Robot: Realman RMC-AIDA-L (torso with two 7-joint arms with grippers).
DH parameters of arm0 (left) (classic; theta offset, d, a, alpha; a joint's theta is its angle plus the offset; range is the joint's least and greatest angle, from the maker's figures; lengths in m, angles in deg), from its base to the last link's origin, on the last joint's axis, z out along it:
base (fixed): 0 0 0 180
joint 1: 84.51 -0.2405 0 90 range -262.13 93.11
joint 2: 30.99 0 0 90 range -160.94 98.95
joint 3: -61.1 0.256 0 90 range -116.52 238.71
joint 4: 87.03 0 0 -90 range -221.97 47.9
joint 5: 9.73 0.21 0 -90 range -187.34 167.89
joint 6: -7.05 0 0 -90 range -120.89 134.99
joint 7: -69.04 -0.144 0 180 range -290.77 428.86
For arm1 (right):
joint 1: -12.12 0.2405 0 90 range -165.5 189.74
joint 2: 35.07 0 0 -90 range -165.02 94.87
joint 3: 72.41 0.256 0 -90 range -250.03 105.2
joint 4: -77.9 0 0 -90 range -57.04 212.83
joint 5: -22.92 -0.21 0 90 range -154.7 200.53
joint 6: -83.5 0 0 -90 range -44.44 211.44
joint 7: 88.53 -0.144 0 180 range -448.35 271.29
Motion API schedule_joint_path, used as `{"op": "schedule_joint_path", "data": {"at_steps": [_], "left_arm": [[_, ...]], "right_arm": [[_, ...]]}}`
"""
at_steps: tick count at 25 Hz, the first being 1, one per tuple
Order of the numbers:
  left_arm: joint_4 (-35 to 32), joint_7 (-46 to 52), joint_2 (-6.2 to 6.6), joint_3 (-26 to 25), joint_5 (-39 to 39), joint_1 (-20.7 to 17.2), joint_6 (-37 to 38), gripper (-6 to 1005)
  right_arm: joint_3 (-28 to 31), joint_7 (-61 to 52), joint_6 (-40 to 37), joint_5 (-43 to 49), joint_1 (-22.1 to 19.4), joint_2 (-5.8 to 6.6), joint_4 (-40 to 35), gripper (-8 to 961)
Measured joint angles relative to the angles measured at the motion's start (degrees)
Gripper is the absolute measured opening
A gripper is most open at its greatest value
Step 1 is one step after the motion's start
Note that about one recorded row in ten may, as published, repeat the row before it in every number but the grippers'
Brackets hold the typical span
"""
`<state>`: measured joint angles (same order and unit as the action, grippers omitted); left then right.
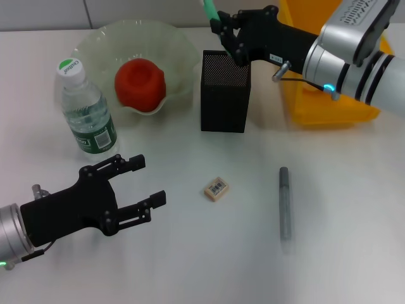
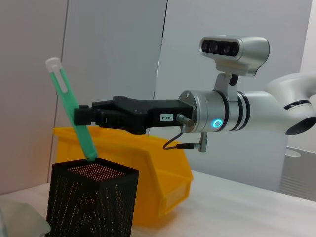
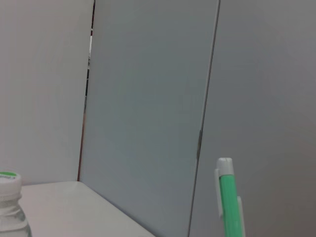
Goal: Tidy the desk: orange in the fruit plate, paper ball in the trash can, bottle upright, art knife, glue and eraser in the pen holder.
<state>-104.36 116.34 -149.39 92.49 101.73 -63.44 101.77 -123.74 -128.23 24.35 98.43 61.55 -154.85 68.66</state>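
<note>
My right gripper (image 1: 223, 30) is shut on a green pen-shaped tool (image 1: 209, 9) with a pale clip, held tilted over the black mesh pen holder (image 1: 224, 95). In the left wrist view the tool (image 2: 66, 94) has its lower tip at the holder's (image 2: 94, 202) open top. Whether it is the glue or the art knife I cannot tell. A grey pen-shaped tool (image 1: 285, 202) lies on the table. The beige eraser (image 1: 216, 189) lies mid-table. The orange (image 1: 139, 83) sits in the fruit plate (image 1: 174, 41). The bottle (image 1: 85, 107) stands upright. My left gripper (image 1: 150, 180) is open, left of the eraser. The paper ball is out of view.
The yellow trash can (image 1: 329, 104) stands behind and right of the pen holder, partly covered by my right arm (image 1: 354, 50). The bottle is just beyond my left gripper. The table is white.
</note>
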Motion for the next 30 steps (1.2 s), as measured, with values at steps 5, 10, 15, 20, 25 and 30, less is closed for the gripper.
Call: {"op": "schedule_joint_path", "data": {"at_steps": [5, 10, 15, 20, 25, 30], "left_arm": [[-0.03, -0.26, 0.02, 0.13, 0.07, 0.09, 0.01, 792], [0.24, 0.00, -0.01, 0.16, 0.08, 0.22, 0.33, 792], [0.30, 0.02, -0.05, 0.16, 0.08, 0.20, 0.07, 792], [0.29, 0.04, -0.12, 0.16, 0.08, 0.20, 0.04, 792], [0.27, 0.02, -0.17, 0.16, 0.07, 0.20, 0.01, 792], [0.27, 0.03, -0.16, 0.16, -0.03, 0.27, 0.01, 792]], "right_arm": [[-0.07, -0.29, 0.44, 0.20, 0.38, -0.02, 0.54, 81], [-0.09, -1.55, 0.42, 0.27, 0.41, -0.02, 0.73, 80], [-0.09, -1.59, -0.04, 0.30, 0.46, -0.02, 1.17, 80], [-0.09, -2.18, -1.05, 0.32, -0.02, -0.02, 1.24, 81], [-0.15, -2.21, -1.36, 0.39, -0.42, -0.02, 1.28, 110], [-0.19, -2.25, -2.64, 0.44, -1.18, -0.08, 1.36, 138]]}}
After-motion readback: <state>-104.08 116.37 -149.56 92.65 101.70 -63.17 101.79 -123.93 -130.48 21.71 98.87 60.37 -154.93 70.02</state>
